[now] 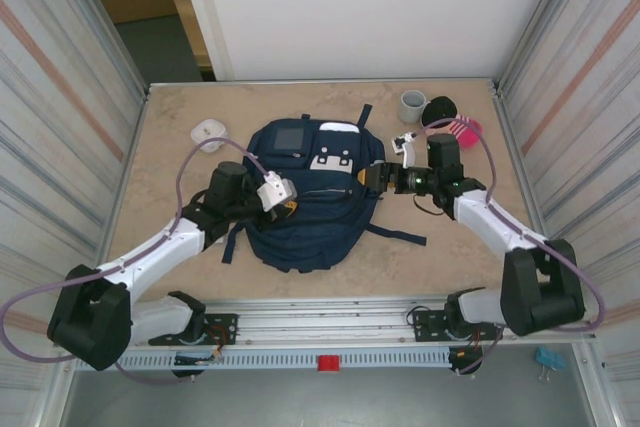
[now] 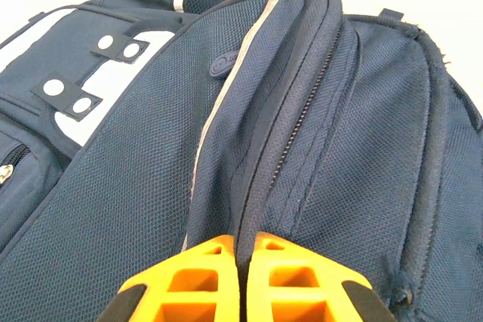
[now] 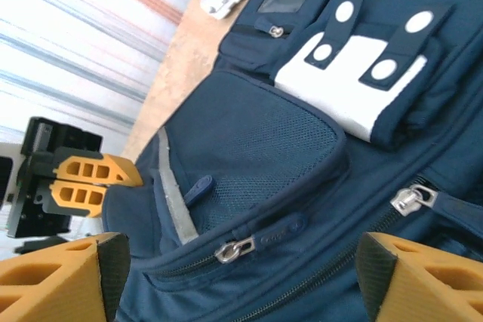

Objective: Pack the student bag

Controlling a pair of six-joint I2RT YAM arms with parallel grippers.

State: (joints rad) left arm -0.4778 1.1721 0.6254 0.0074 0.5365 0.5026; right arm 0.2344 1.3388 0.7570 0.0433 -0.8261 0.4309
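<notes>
The student bag (image 1: 300,212) lay mid-surface, zips seemingly closed; our left gripper (image 2: 241,245) had its jaws clamped on a bag seam; the right gripper (image 3: 241,262) held its jaws apart; the grey cup (image 1: 412,105) near the far right corner looked unpacked, so we judged packing barely begun.

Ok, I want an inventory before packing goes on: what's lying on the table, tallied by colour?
Navy student bag: 1
White item: 1
Grey cup: 1
Black round item: 1
Pink item: 1
Total: 5
</notes>
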